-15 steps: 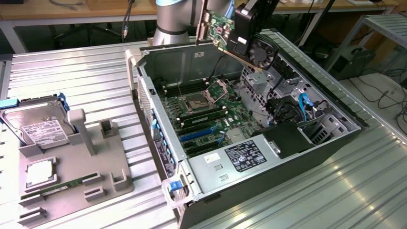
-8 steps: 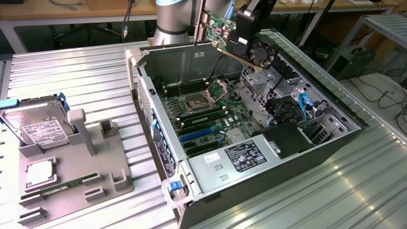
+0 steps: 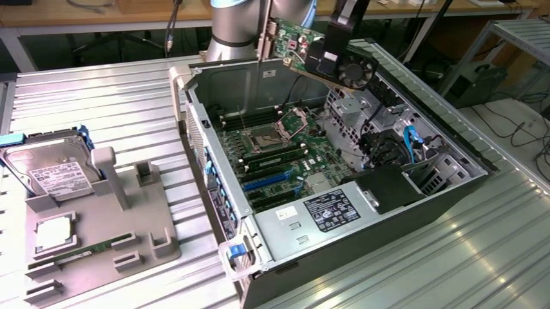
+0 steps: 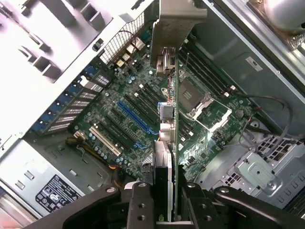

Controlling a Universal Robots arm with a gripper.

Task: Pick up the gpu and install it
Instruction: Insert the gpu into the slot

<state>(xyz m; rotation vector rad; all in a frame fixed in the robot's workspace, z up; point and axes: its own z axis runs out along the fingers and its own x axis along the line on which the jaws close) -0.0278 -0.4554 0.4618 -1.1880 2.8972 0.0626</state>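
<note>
Item: gpu [image 3: 297, 40] [image 4: 167, 124], a green circuit card with a black fan [image 3: 354, 67] and a long silver bracket [image 4: 176, 24] at one end. It is held in the air above the open computer case [image 3: 447, 129], over the case's far end, clear of the boards below. Holder: gripper [image 3: 333, 40] [image 4: 167, 210], closed on the gpu, one black finger on each face of the card. In the wrist view the card is seen edge-on, hanging over the motherboard [image 3: 275, 154] [image 4: 119, 95] and not seated in any slot. Inside the case: blue expansion slots [image 3: 262, 183] [image 4: 136, 117], a processor socket [image 4: 198, 98] with its frame raised, and a silver power supply [image 3: 331, 209] [image 4: 52, 186] with a black label at the near end. Beside the case, to the exterior view's left, on the ribbed metal worktop [image 3: 103, 96]: a grey parts holder [image 3: 94, 225] carrying a hard drive [image 3: 56, 164] standing on edge and a green memory stick [image 3: 82, 254] lying in a groove.
</note>
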